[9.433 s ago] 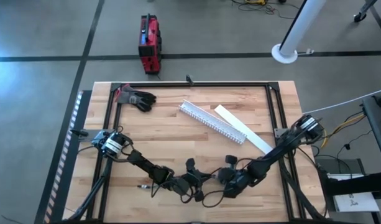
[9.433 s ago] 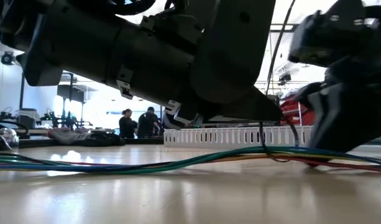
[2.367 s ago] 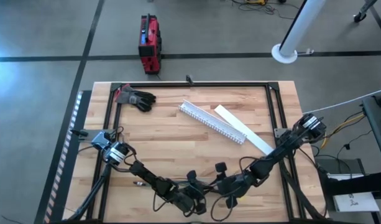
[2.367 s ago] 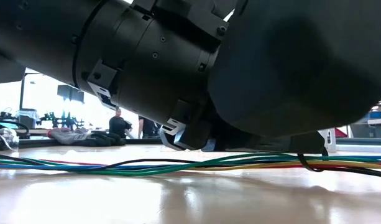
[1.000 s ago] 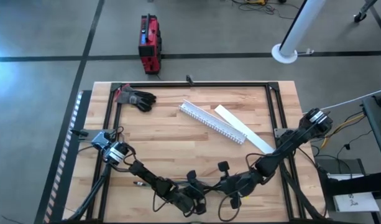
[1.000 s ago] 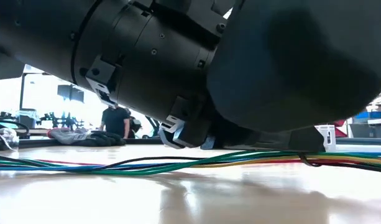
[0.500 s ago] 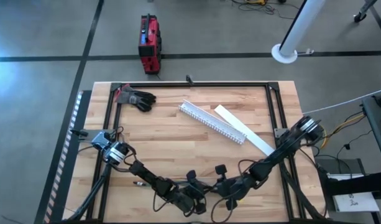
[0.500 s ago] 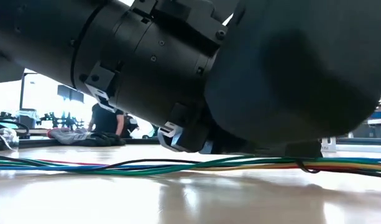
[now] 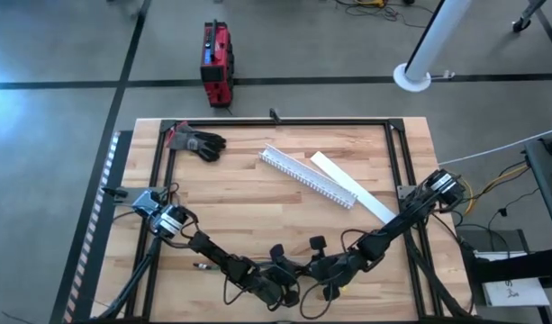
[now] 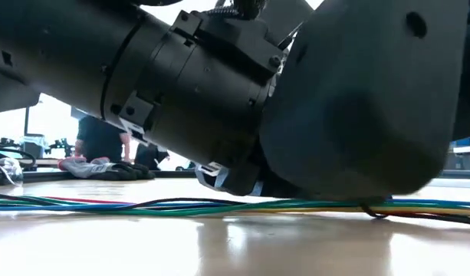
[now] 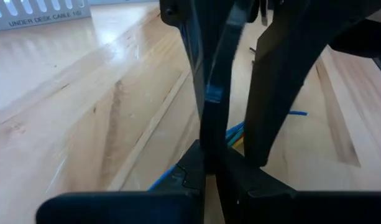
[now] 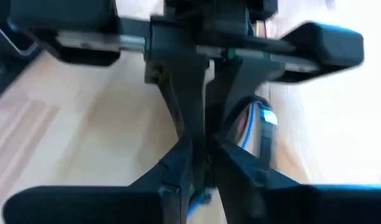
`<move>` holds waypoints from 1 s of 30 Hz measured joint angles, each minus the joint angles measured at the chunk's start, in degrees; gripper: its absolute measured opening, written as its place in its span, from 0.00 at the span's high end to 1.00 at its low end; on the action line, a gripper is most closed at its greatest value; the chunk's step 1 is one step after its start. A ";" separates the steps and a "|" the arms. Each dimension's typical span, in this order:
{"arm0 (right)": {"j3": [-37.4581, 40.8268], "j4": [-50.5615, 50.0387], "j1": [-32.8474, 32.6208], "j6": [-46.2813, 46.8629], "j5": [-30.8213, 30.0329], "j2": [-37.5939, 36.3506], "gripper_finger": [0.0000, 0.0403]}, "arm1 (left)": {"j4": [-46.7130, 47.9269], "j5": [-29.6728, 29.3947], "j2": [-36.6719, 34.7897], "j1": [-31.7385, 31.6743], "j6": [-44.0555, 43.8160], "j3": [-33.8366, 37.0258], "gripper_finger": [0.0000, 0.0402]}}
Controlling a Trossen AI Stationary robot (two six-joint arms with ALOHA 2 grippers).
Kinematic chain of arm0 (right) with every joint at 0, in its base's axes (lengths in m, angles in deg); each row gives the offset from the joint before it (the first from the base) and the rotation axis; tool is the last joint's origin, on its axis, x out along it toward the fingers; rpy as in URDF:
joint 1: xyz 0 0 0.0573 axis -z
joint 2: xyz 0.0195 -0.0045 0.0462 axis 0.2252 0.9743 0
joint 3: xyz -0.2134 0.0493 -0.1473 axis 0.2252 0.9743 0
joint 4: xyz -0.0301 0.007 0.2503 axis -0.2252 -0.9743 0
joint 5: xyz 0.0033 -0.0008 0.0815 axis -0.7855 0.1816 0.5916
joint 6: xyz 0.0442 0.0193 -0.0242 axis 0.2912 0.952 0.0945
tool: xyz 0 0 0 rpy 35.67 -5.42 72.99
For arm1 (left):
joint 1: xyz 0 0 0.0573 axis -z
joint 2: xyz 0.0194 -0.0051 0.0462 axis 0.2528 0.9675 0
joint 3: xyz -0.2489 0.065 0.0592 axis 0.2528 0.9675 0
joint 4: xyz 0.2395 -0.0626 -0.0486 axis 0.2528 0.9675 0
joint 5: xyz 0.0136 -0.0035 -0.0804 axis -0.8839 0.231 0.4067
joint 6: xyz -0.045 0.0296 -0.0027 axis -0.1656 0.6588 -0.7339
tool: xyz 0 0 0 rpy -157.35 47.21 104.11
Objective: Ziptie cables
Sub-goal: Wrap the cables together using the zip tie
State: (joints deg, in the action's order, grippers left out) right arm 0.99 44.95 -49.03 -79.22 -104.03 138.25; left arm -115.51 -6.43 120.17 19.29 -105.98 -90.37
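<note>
Pale wood planks make up the worktop [image 9: 248, 207], and from above both my arms reach down to its near edge, the left pincer [image 9: 277, 286] and the right pincer [image 9: 328, 273] just beside each other over the cables [image 9: 307, 304], while the arms' own leads loop out in thin dark curves there. Some seconds ago the two stood a little farther up the boards and farther apart. Now they have closed in on one spot, so I judge the bundle is being gathered for tying, and I can see a black tie looped round it. A dark glove [image 9: 200, 142] and the white slotted channel [image 9: 307, 176] lie well apart from this, untouched. At worktop height the arm's dark housing fills most of the picture and sits lower than a moment ago. Under it the green, blue, red and yellow wires run flat across the wood, close together but not bound tight. People stand in the room behind. From my left wrist, that pincer's tips [image 11: 206, 171] are pressed almost together, with blue and green wires coming out on either side, so I take it to be holding the cables. The channel at the far corner reads "UNDER DESK CABLE". From my right wrist, the tips are likewise nearly closed, meeting the other pincer head-on, with blue wire beside them. I read that as a grip on the bundle too.
</note>
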 joint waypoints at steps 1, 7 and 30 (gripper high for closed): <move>0.01 -1.24 0.00 0.13 0.07 -0.46 0.88 | 0.09 -0.07 0.00 0.02 -0.22 0.00 0.99; 0.20 -5.08 0.12 0.67 -0.66 -2.75 0.85 | -0.06 0.42 -0.09 0.15 -0.43 -0.07 0.99; 0.20 0.07 0.72 1.11 -1.79 -1.98 0.78 | 0.11 0.15 -0.11 0.13 -0.45 -0.11 0.99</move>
State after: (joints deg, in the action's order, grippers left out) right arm 1.19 45.02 -48.30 -78.11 -105.82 136.26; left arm -115.40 -6.28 120.07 19.42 -106.43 -90.48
